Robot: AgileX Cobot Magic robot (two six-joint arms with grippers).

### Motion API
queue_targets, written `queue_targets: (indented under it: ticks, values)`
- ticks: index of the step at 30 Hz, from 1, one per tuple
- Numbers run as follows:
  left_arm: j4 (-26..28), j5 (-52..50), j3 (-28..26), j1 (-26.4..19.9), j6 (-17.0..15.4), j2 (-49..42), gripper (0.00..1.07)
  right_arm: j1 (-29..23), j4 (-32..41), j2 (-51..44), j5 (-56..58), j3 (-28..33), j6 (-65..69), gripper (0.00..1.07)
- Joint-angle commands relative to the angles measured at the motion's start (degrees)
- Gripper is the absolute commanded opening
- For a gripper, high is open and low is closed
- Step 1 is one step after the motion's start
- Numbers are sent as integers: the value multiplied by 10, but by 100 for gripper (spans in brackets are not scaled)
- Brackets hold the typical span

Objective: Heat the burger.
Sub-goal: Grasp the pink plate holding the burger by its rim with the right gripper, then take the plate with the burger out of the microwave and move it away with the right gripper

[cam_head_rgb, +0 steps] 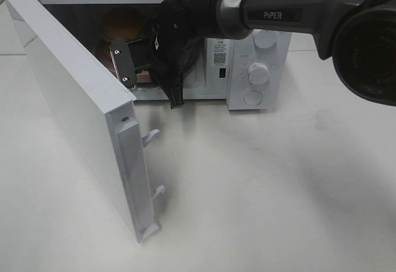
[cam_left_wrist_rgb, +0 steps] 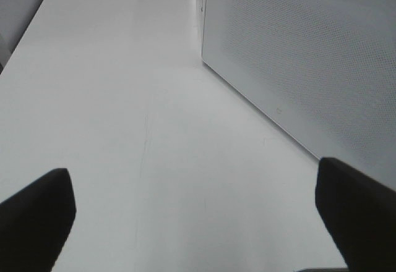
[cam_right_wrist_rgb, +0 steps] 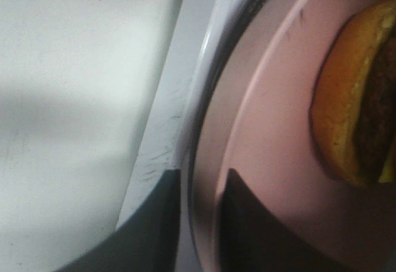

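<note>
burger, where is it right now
In the exterior high view the burger sits inside the open microwave at upper left, on the pink plate, just behind the right arm's jaws.

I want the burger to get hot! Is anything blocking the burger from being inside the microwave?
No. The burger already sits on the pink plate inside the microwave. The right gripper is closed on the plate's rim. The door hangs wide open, so it has yet to be shut.
</note>
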State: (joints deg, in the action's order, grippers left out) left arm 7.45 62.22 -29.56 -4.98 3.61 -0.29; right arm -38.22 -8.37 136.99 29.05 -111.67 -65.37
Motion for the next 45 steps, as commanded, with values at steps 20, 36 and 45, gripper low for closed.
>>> queue_targets:
  ticks: [20,36,45]
  values:
    - [2,-7,0,-2,-2,-3,98,0,5,-15,39,-2,-10,0]
    - [2,-7,0,-2,-2,-3,98,-5,48,-79,5,44,-78,0]
    - [2,-7,0,-2,-2,-3,98,-5,102,-133,-61,134,-168,0]
